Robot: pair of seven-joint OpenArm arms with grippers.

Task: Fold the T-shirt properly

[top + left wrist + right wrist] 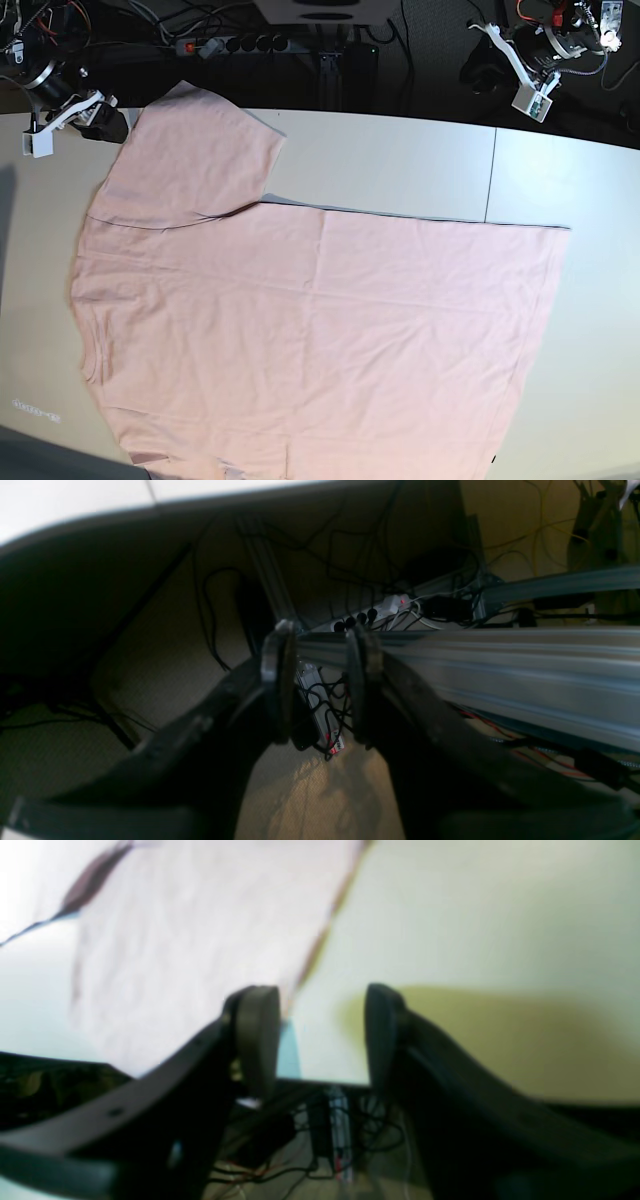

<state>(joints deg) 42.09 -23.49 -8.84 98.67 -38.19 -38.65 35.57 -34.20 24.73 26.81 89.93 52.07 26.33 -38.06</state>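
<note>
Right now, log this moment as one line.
T-shirt: flat on table, unfolded | left gripper: open, empty, off table | right gripper: open, empty, by sleeve

Base view: even, bright light on the tabletop; dark beyond its far edge; slight barrel bend at frame edges. Left wrist view: dim, metal rail on right side, warm patch on floor. Right wrist view: soft focus, overexposed top left, yellowish shadow at right.
</note>
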